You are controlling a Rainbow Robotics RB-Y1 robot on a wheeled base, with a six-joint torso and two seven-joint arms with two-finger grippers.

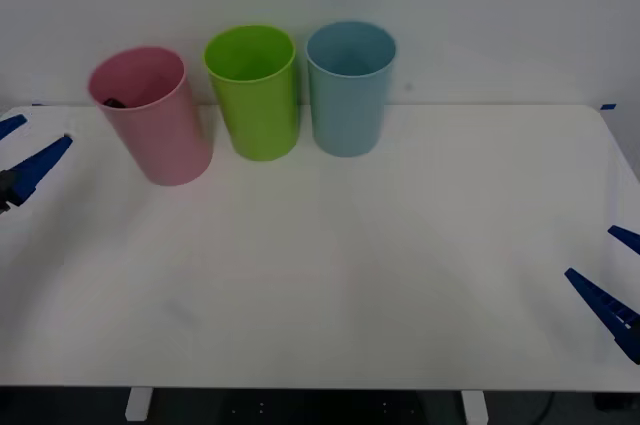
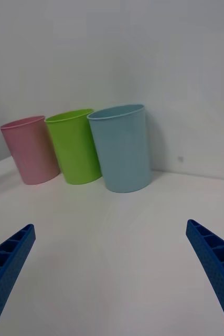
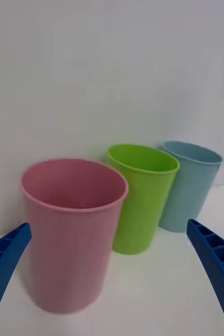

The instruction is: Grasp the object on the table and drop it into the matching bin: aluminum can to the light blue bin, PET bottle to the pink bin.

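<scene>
White tabletop [image 1: 330, 275], rounded corners, white wall behind. Three tall cup-shaped bins stand in a row at the tabletop's far edge, all upright on their bases.

Landmark: lime green bin [image 1: 253, 91], middle of the row.
- Pink bin [image 1: 150, 115] just to the robot's left of the green bin and slightly nearer the robot; rims close, whether the walls touch cannot be told.
- Light blue bin [image 1: 350, 87] just to the green bin's right, level with it, a narrow gap between them.

PET bottle [image 1: 113, 102]: a small dark patch shows inside the pink bin, just under the rim on the side away from the green bin. Looks like the bottle's black cap; body and label hidden by the bin wall.

Left claw [image 1: 20, 150]: at the tabletop's left edge, left of the pink bin and well apart from the green bin. Blue ribbed fingers [image 3: 4, 260] spread wide, nothing between them. Its wrist camera faces the pink bin up close.

Right claw [image 1: 612, 280]: at the tabletop's right edge near the front, far from the green bin. Fingers [image 2: 216, 262] apart, holding nothing.
</scene>
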